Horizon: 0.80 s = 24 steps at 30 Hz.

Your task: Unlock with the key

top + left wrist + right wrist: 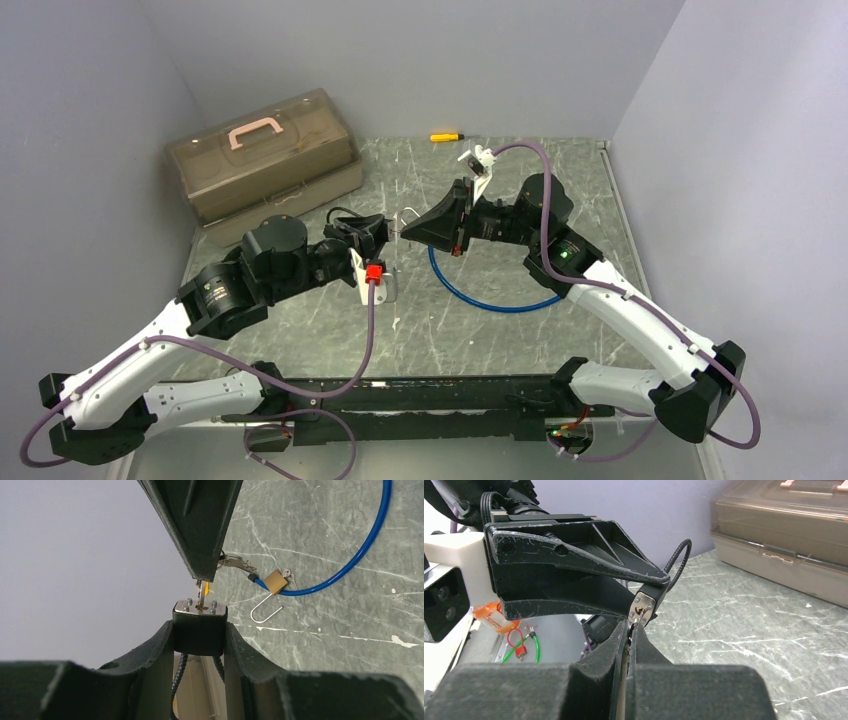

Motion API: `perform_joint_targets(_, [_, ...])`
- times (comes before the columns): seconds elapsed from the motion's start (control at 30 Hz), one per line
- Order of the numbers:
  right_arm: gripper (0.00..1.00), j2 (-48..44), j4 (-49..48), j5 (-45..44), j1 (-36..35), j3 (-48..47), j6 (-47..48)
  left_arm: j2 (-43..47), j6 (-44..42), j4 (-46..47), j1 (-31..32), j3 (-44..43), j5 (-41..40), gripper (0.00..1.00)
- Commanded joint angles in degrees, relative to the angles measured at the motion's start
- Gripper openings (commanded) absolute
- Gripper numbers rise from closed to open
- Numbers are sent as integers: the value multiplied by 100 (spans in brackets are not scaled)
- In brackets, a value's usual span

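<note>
We see the left gripper clamped on the black padlock, held off the table. The right gripper pinches the key closed. The key's tip meets the padlock's keyway, at a depth we cannot tell, and its head is hidden between the fingers. Beyond the padlock lies a brass lock, shackle open, on a blue cable.

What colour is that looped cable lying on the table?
The cable is blue, clearest in the left wrist view.
</note>
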State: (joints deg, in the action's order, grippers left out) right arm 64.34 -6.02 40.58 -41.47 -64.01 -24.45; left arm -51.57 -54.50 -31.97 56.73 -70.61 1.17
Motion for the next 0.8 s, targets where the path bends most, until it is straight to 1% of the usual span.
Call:
perform_joint_targets(0.0, [0, -10, -223, 21, -45, -158, 15, 77, 31, 342, -28, -144, 24, 0])
perform_joint_targets(0.37, [0, 103, -268, -45, -90, -215, -49, 112, 37, 343, -70, -144, 49, 0])
perform_joint_targets(0.5, [0, 200, -26, -252, -203, -339, 100, 130, 27, 368, -83, -135, 15, 0])
perform_joint_targets(0.77, [0, 198, -139, -476, -251, -307, 69, 147, 11, 341, -83, -155, 50, 0])
